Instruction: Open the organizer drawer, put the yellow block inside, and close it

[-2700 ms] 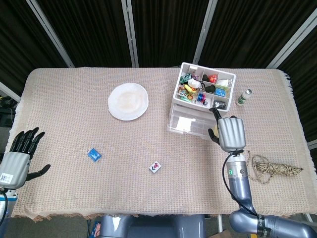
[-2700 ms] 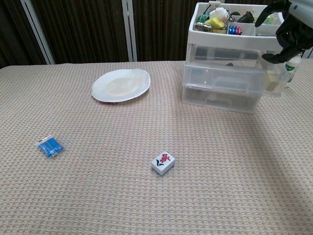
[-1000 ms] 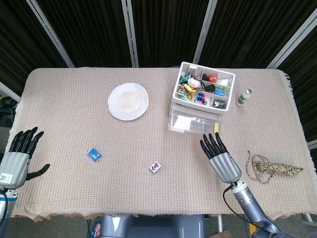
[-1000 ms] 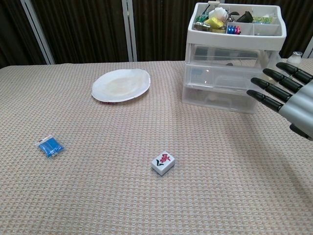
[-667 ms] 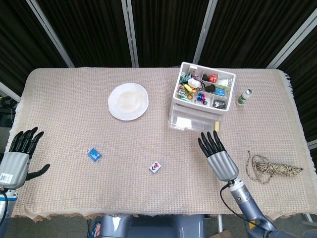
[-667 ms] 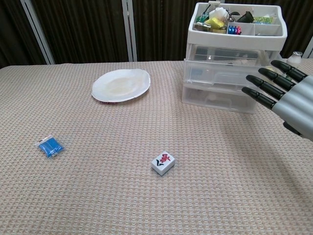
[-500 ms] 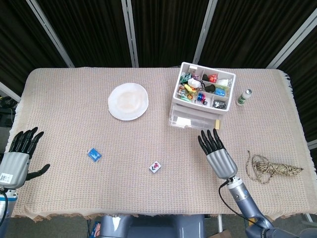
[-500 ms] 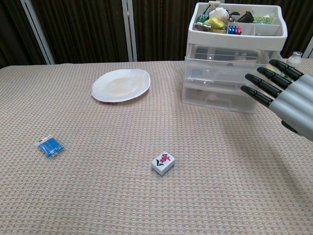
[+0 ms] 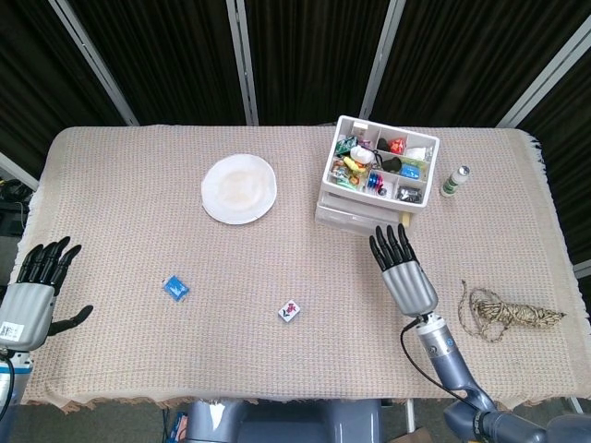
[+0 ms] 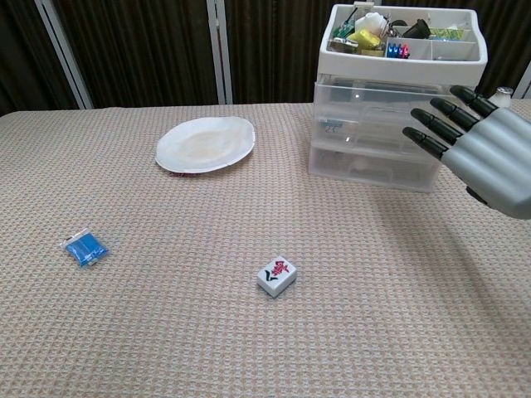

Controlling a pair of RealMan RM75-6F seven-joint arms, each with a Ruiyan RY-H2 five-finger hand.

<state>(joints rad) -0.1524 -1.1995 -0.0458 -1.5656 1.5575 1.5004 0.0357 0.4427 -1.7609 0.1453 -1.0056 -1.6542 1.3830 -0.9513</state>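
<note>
The clear plastic organizer point(image 9: 377, 189) point(image 10: 390, 124), with an open tray of small items on top, stands at the back right. Its drawers sit nearly flush with the frame. The yellow block point(image 9: 404, 220) shows as a small pale piece inside the right end of a clear drawer; in the chest view my right hand hides it. My right hand point(image 9: 404, 273) point(image 10: 483, 153) is flat with straight fingers, and its fingertips point(image 10: 421, 133) reach the drawer fronts; it holds nothing. My left hand point(image 9: 35, 293) hovers at the table's left front edge, fingers spread and empty.
A white plate point(image 9: 239, 188) point(image 10: 205, 143) lies at the middle back. A blue packet point(image 9: 175, 288) point(image 10: 85, 248) and a mahjong tile point(image 9: 290, 311) point(image 10: 276, 276) lie nearer the front. A small bottle point(image 9: 454, 180) stands right of the organizer. A rope bundle point(image 9: 503, 312) lies at the right.
The pulled-out drawer with the yellow block has slid back into the organizer. My right hand let go, flattened and moved forward against the drawer front. The left hand stayed still.
</note>
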